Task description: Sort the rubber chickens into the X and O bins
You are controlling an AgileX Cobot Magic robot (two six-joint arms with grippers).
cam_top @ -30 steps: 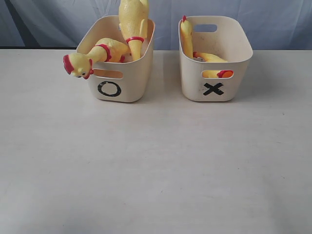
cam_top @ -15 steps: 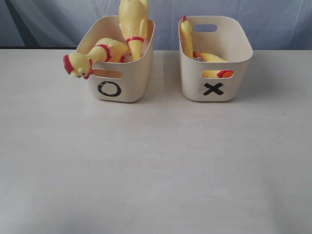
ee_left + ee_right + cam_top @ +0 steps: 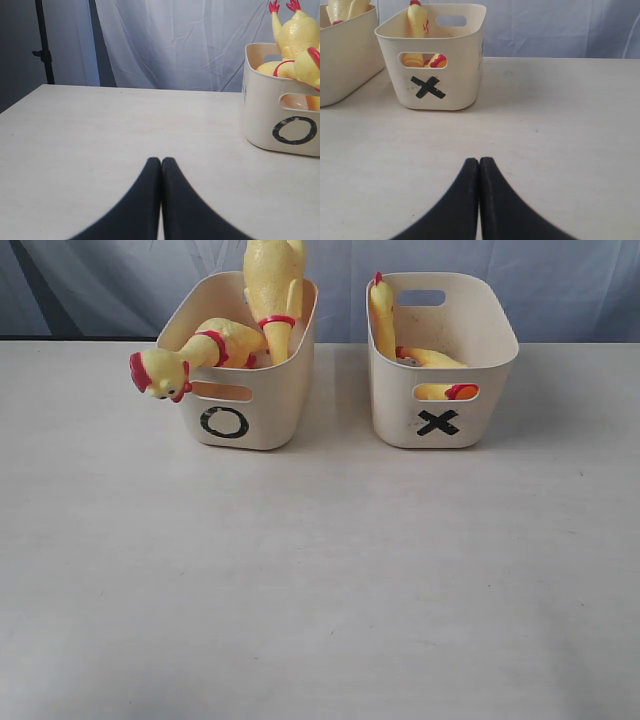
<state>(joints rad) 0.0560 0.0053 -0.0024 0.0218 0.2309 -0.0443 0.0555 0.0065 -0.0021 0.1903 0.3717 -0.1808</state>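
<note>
My left gripper (image 3: 161, 162) and right gripper (image 3: 479, 162) are pinched together on nothing — the rubber chickens (image 3: 215, 343) sit inside the O bin (image 3: 262, 415) and X bin (image 3: 395, 410). Sorting looks finished, so nothing needs holding.

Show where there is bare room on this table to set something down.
The table, from the O bin and X bin to its near edge, is bare, as are the strips outside each bin. Only a narrow lane runs between the bins. The O bin is crowded: one chicken hangs over its rim, another chicken sticks up.
</note>
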